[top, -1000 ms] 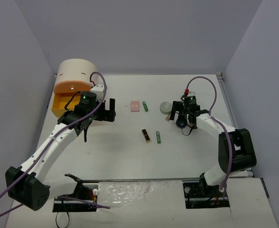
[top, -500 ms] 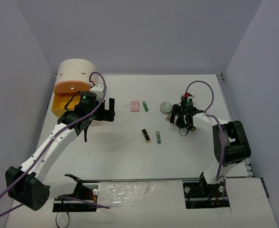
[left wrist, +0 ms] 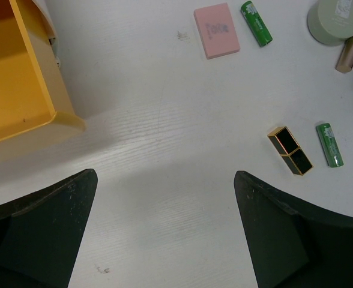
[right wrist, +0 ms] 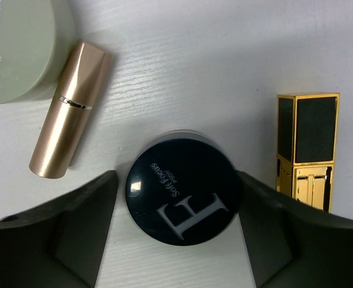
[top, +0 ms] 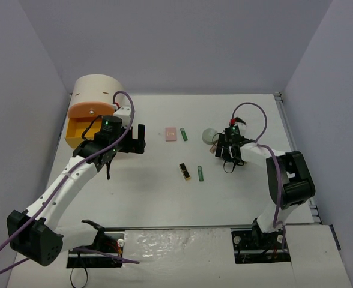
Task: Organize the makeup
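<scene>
Right end effector (right wrist: 176, 180) open, fingers straddling black round jar (right wrist: 185, 195): grasp step. Next, probably: close squarely, lift. Left end effector (left wrist: 164, 180) open, empty.

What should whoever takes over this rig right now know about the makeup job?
Left gripper: open, empty, beside the pulled-out yellow drawer.
Right gripper: open, fingers straddling the black round compact, not closed.
On the table: pink square compact, green tube, second green tube, sage compact, gold tube, gold-black lipstick, second gold-black lipstick.
Done: drawer open. Left: all visible makeup needs stowing, likely black compact first.
</scene>
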{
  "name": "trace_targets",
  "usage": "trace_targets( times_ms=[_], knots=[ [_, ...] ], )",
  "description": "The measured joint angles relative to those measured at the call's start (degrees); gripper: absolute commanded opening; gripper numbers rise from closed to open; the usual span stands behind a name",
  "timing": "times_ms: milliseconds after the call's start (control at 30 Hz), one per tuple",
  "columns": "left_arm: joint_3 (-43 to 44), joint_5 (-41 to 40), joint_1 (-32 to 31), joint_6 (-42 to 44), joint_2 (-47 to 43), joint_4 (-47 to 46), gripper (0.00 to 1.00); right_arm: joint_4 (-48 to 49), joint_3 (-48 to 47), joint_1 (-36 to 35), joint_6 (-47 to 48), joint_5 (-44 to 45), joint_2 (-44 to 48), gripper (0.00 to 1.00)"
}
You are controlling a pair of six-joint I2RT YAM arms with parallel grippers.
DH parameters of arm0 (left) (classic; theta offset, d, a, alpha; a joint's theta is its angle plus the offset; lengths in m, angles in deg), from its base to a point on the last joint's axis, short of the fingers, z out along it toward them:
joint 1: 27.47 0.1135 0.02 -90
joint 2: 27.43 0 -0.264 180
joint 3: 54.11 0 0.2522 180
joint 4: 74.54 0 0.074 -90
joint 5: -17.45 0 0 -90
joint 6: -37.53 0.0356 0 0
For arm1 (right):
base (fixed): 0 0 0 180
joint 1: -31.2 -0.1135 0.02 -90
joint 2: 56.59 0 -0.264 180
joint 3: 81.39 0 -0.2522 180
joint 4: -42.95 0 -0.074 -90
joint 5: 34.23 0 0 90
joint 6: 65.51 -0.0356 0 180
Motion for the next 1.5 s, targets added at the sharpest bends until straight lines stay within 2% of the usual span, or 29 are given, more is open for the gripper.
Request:
trace_targets(
  times_ms=[67,233,367,567,833,1200,1500],
  knots=[
    [0.0,0.0,0.0,-0.1,0.0,0.0,0.97,-0.3,-0.1,-0.7,-0.2,0.7,-0.1,0.45],
    [0.0,0.6,0.0,-0.4,0.0,0.0,0.97,-1.3,-0.5,-3.0,-0.5,1.4,-0.1,0.23],
    [0.0,2.3,0.0,-1.6,0.0,0.3,0.97,-2.7,-0.6,-6.5,1.0,1.4,1.3,0.11],
    [0.1,8.3,0.0,-5.0,-0.6,2.4,0.97,-3.3,-2.3,-15.6,9.7,-1.6,11.6,0.09],
    [5.5,18.2,0.0,-10.7,-1.7,5.4,0.97,4.6,-3.7,-28.2,24.0,-14.7,24.5,0.08],
    [7.8,28.0,0.0,-19.6,-5.8,4.8,0.96,8.9,-5.1,-33.3,33.1,-29.2,23.9,0.08],
    [3.8,30.4,-1.4,-24.1,-5.8,3.0,0.85,10.8,-6.7,-34.4,34.3,-32.4,22.6,0.09]
  ],
)
